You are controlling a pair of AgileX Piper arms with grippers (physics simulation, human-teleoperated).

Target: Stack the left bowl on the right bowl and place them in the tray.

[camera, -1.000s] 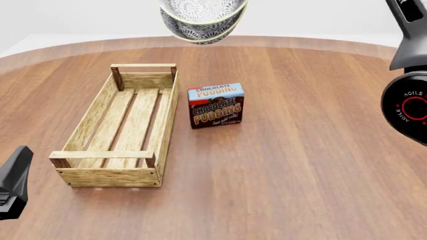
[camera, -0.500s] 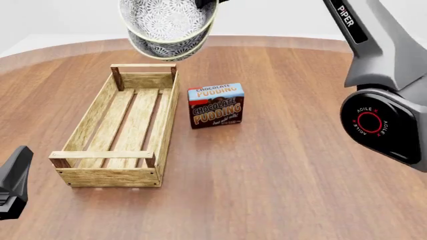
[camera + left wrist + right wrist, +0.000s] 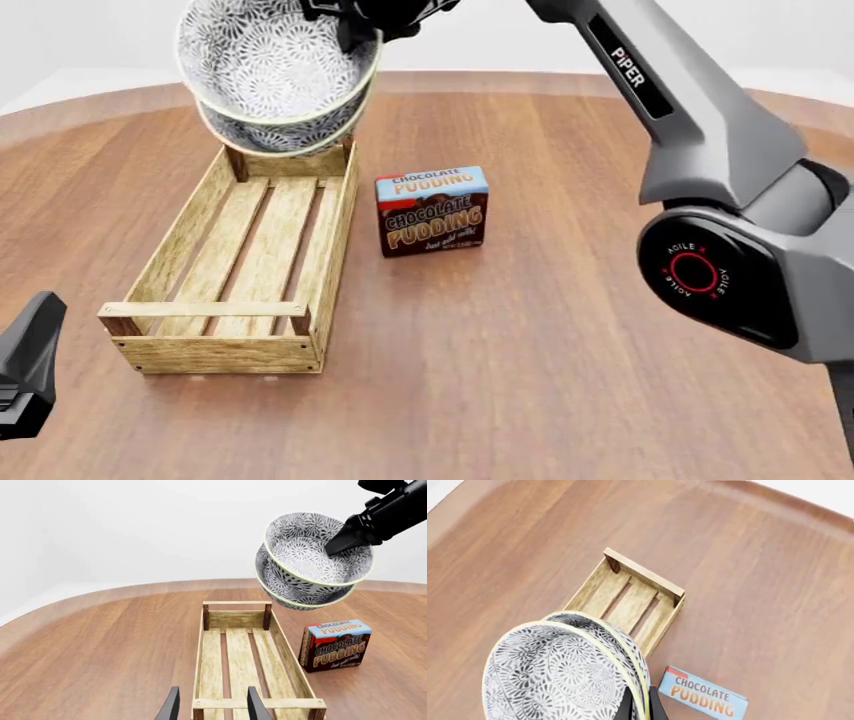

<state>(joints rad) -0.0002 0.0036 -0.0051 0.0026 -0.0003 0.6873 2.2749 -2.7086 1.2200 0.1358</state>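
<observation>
Wood table, white backdrop, tray

Chocolate pudding box upright on table

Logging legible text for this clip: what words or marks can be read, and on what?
"CHOCOLATE PUDDING", twice, top and front of the pudding box.
Small script line under it: too small to read.
"PIPER" on the right arm's upper link.
"AGILE", then blurred letters, ringing the red circle on the right arm's joint.
</observation>
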